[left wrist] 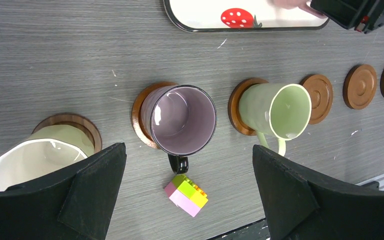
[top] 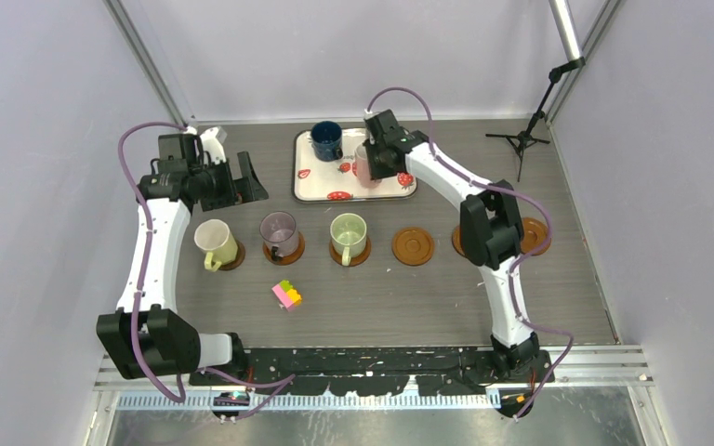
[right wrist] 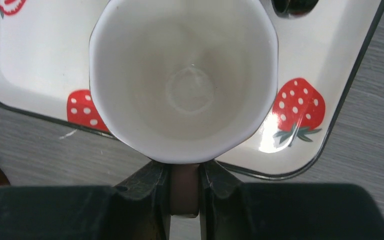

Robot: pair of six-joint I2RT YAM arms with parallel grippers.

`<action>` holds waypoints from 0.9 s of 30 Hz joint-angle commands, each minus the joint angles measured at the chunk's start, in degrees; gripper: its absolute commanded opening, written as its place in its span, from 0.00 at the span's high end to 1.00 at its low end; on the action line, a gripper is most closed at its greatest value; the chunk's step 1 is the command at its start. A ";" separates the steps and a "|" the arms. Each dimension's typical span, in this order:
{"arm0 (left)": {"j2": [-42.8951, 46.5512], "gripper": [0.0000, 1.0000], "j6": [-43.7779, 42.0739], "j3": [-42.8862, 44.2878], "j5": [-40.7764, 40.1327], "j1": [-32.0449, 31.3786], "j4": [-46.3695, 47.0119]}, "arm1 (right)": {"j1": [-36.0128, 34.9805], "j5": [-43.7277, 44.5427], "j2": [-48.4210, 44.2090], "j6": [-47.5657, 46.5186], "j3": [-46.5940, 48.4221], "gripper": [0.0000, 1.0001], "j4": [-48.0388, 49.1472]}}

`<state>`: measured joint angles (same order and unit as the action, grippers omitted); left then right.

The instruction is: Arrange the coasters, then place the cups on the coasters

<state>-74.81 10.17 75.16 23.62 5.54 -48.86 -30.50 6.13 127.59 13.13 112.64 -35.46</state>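
Note:
Three cups stand on brown coasters in a row: cream-yellow [top: 212, 240], purple-grey [top: 279, 229] and pale green [top: 348, 230]. One bare coaster [top: 413, 246] lies right of them, and two more [top: 535, 234] are partly hidden by the right arm. The dark blue cup [top: 326, 139] and pink cup [top: 364, 165] are on the strawberry tray [top: 321, 181]. My right gripper [right wrist: 184, 175] is shut on the pink cup's handle [right wrist: 183, 187], below its white inside [right wrist: 182, 75]. My left gripper [left wrist: 187, 150] is open and holds nothing, above the purple-grey cup [left wrist: 184, 120].
A small pink-yellow-green block toy [top: 287, 295] lies in front of the row of cups. A black tripod stand [top: 521, 139] stands at the back right corner. Grey walls close in the table on three sides.

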 commanded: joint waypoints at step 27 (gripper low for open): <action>1.24 0.00 -0.23 -0.40 3.00 0.31 2.22 | 37.88 -26.30 -58.39 -19.40 -44.08 1.00 1.95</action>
<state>-74.74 10.09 74.70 24.47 5.65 -48.84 -0.71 -14.90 76.18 -1.61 71.48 -32.62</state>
